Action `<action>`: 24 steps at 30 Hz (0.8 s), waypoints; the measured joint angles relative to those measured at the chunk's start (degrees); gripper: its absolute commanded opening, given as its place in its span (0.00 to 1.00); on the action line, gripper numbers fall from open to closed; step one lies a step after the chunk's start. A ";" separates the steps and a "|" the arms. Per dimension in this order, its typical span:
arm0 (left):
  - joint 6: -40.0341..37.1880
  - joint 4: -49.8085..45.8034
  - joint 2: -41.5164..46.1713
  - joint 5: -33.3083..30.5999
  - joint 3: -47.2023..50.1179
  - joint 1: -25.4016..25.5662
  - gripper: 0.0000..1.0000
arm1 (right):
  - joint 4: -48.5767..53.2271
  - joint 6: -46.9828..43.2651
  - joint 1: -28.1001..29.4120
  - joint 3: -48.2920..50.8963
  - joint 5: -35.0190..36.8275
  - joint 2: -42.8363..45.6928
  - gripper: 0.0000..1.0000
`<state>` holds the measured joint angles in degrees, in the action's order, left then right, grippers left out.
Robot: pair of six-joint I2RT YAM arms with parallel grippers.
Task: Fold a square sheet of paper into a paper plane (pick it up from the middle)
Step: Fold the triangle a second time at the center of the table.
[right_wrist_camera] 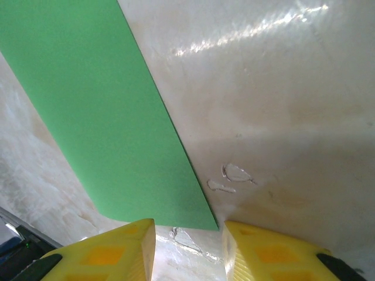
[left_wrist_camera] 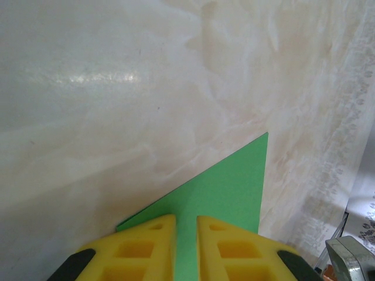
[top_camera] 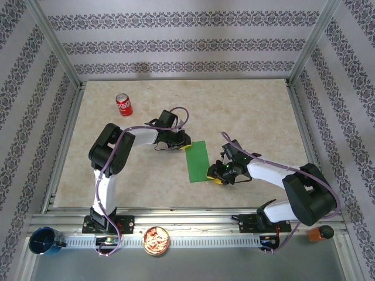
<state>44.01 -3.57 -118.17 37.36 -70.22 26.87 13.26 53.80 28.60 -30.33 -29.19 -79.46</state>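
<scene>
A narrow rectangle of bright green paper (top_camera: 197,162) lies flat on the marbled tabletop (top_camera: 252,111) — the left hand (left_wrist_camera: 186,225), narrowly parted, sits over its far corner; the right hand (right_wrist_camera: 188,231), spread, straddles its near corner.

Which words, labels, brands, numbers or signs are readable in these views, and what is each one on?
No text is legible enough to quote.
Red soda can: white lettering, too small and blurred to read.
Green paper: plain, no marks.
</scene>
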 measured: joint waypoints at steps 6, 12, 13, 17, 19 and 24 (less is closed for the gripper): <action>0.02 0.00 -0.07 0.13 -0.04 -0.02 0.18 | -0.20 0.50 0.00 0.00 -0.22 -0.20 0.37; 0.20 0.00 -0.07 0.17 -0.04 -0.07 0.18 | -0.50 0.66 -0.15 0.02 -0.46 -0.20 0.37; 0.20 0.00 -0.09 0.15 -0.04 -0.07 0.18 | -0.85 0.94 -0.37 0.09 -0.74 -0.22 0.36; 0.22 0.00 -0.09 0.17 -0.07 -0.07 0.18 | -2.93 2.05 -1.14 0.98 -2.40 -0.59 0.36; 0.22 -0.02 -0.09 0.15 -0.07 -0.07 0.17 | -3.30 2.49 -1.27 1.16 -2.78 -0.59 0.36; 0.22 -0.02 -0.09 0.17 -0.07 -0.09 0.18 | -3.87 3.02 -1.51 1.38 -3.26 -0.57 0.37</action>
<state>44.23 -3.60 -118.26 37.54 -70.28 26.79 9.39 56.82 27.09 -28.95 -32.45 -80.03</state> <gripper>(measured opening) 0.177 0.367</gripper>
